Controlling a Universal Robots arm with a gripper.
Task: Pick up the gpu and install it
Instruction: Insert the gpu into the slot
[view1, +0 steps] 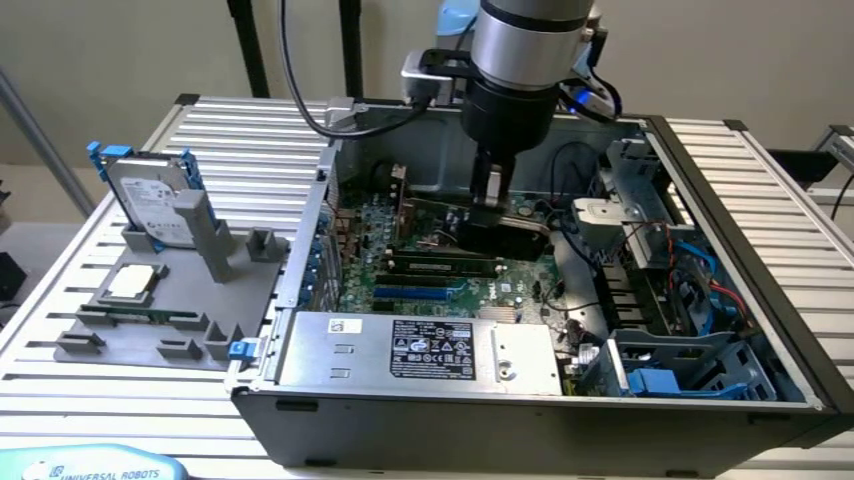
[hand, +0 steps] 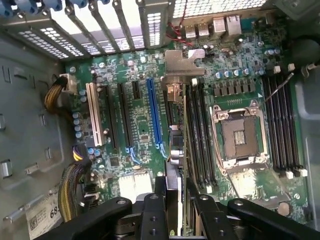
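My gripper (view1: 489, 192) hangs inside the open computer case (view1: 747, 220), over the green motherboard (view1: 400, 265), and is shut on the gpu (view1: 430, 205). In the wrist view the gpu (hand: 181, 130) is seen edge-on as a thin card, with its silver bracket (hand: 182, 62) at the end nearest the case's rear slot covers. The black fingers (hand: 152, 210) clamp both faces of the card, around the gripper centre (hand: 181, 200). The card hovers beside the long blue slot (hand: 154, 115), between it and the black memory slots (hand: 200, 130). Whether it touches the board is unclear.
A silver hard drive with blue rails (view1: 147, 195) and a square processor chip (view1: 134, 282) rest on a grey holder (view1: 160, 330) at the exterior view's left. The power supply (view1: 414, 350), cables (view1: 587, 300) and blue drive cage (view1: 681, 365) crowd the case. The processor socket (hand: 240, 132) is vacant.
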